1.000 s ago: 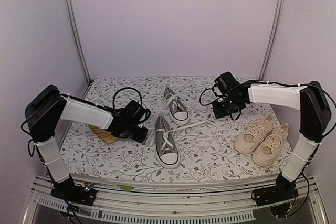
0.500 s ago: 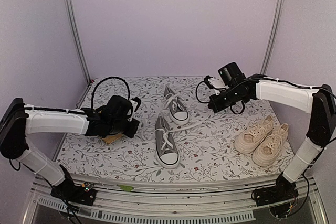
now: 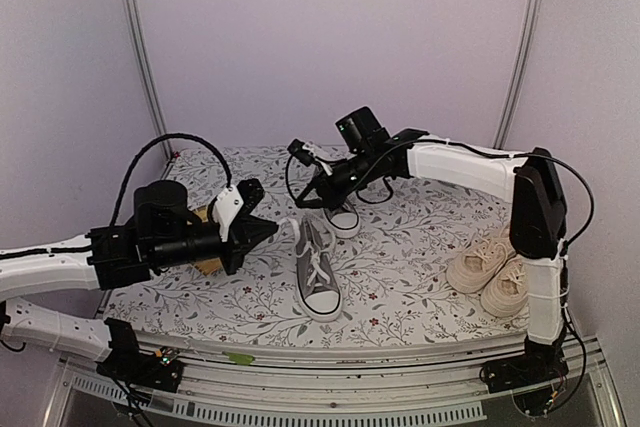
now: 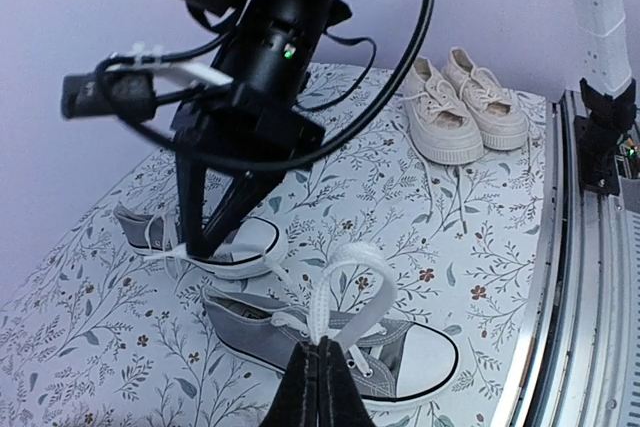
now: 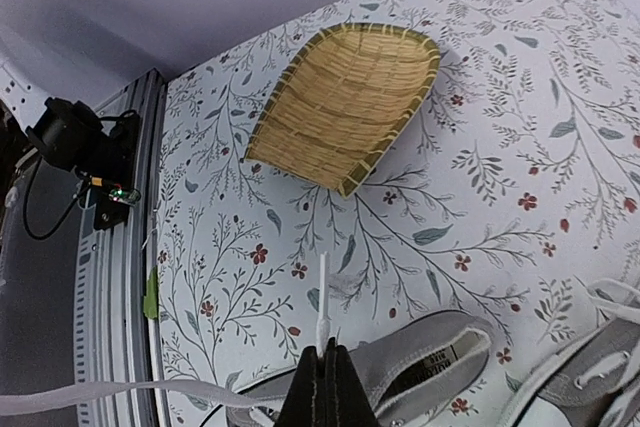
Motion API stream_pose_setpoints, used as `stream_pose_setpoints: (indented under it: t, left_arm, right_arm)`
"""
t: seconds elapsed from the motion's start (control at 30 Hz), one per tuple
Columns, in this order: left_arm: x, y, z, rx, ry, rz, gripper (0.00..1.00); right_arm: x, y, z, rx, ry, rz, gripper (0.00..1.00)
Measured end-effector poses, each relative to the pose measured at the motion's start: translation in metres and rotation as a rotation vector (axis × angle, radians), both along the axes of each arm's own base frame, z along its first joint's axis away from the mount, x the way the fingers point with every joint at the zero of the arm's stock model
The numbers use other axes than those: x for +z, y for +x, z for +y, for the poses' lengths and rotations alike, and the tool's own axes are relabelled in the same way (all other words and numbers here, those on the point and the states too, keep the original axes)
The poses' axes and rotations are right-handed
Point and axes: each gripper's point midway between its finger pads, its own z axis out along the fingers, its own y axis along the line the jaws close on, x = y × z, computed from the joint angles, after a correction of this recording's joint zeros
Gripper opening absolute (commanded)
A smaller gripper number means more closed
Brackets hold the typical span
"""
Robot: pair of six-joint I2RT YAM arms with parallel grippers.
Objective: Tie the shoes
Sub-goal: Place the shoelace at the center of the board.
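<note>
Grey sneaker (image 3: 318, 275) lies mid-table; left gripper (image 4: 318, 352) pinches its white lace loop (image 4: 345, 265), right gripper (image 5: 322, 355) pinches a lace end (image 5: 321, 292)

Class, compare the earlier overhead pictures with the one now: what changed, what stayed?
The right gripper swung left to above the far grey sneaker, shut on a lace end. The left gripper closed on the near grey sneaker's lace loop. The grey sneakers and cream pair stayed put.

Grey sneakers (image 3: 318, 292) mid-table, white laces (image 3: 315, 265) loose; cream pair (image 3: 495, 267) side by side, right.
</note>
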Motion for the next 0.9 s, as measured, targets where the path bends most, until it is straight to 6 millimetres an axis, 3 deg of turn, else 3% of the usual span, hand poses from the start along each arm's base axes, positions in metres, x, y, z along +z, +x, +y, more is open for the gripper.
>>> stream_pose_setpoints:
  t: [0.1, 0.13, 0.2, 0.3, 0.4, 0.5, 0.7, 0.77, 0.9]
  left_arm:
    - [-0.009, 0.001, -0.005, -0.014, 0.027, -0.002, 0.0]
    - [-0.013, 0.003, -0.006, -0.013, 0.038, 0.001, 0.0]
    - [-0.022, 0.006, -0.009, -0.008, 0.065, 0.003, 0.0]
    - [-0.033, 0.011, -0.011, 0.004, 0.091, 0.002, 0.0]
    - [-0.039, 0.024, -0.013, 0.032, 0.092, -0.003, 0.0]
    - [-0.039, 0.041, -0.011, 0.066, 0.072, -0.009, 0.0]
    - [-0.028, 0.076, -0.009, 0.107, -0.021, -0.044, 0.0]
    - [-0.024, 0.084, -0.011, 0.103, -0.05, -0.057, 0.0]
    - [-0.011, 0.093, -0.022, 0.061, -0.11, -0.089, 0.0]
  right_arm:
    - [-0.024, -0.011, 0.036, 0.082, -0.002, 0.028, 0.14]
    - [-0.031, -0.015, 0.042, 0.099, -0.005, 0.041, 0.28]
    - [-0.043, -0.025, 0.051, 0.136, -0.01, 0.069, 0.45]
    - [-0.045, -0.035, 0.056, 0.16, -0.008, 0.082, 0.55]
    - [-0.036, -0.028, 0.056, 0.154, 0.012, 0.047, 0.58]
    - [-0.025, -0.013, 0.041, 0.115, 0.029, 0.001, 0.62]
    - [0.009, 0.018, -0.03, -0.025, 0.104, -0.218, 0.65]
    - [0.02, 0.024, -0.044, -0.034, 0.138, -0.325, 0.65]
    - [0.033, 0.02, -0.038, 0.038, 0.219, -0.505, 0.61]
